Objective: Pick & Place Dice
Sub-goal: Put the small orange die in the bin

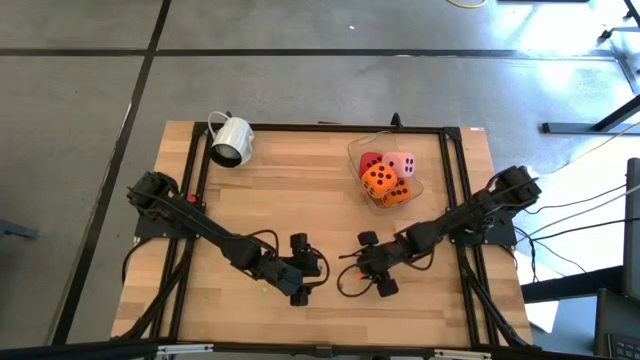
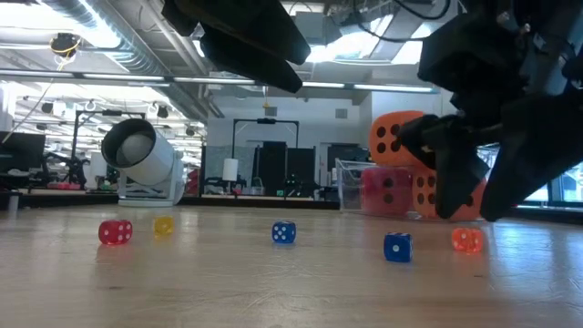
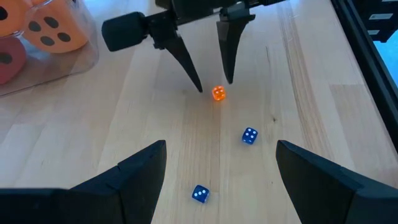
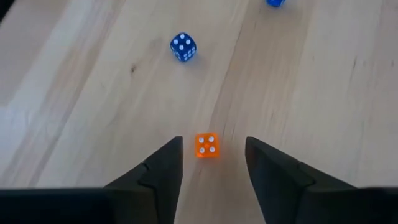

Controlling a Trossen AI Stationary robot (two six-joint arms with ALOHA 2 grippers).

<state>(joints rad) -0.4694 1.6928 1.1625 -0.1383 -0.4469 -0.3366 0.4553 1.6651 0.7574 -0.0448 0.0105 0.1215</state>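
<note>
Left gripper [image 1: 305,268]: on the near part of the table [image 1: 290,190], left of centre. Its fingers are spread wide and hold nothing. It looks to be waiting, turned towards the other arm's work.
Right gripper [image 4: 213,168]: near part of the table, right of centre, low over the wood. Its jaws are parted and nothing is clamped between them.
Small orange die [image 4: 207,145]: lies on the wood in line with the gap, at the right gripper's fingertips [image 3: 227,74]. No touch can be seen. The parted jaws on either side of it suit either a grasp about to be made or a let-go.
Blue small dice [image 3: 249,135]: two lie loose on the wood near the orange one, clear of both grippers.
Red small die [image 2: 115,232] and yellow small die [image 2: 163,226]: loose on the left side, well apart from the arms.
Clear container [image 1: 352,150]: far right of the table, open at the top, probably serving as the drop-off.
Soft dice [image 1: 378,178]: two orange, one red and one pink, heaped together inside the container. That part of the job looks done.
Mug [image 1: 231,140]: far left corner, lying on its side and untouched.
</note>
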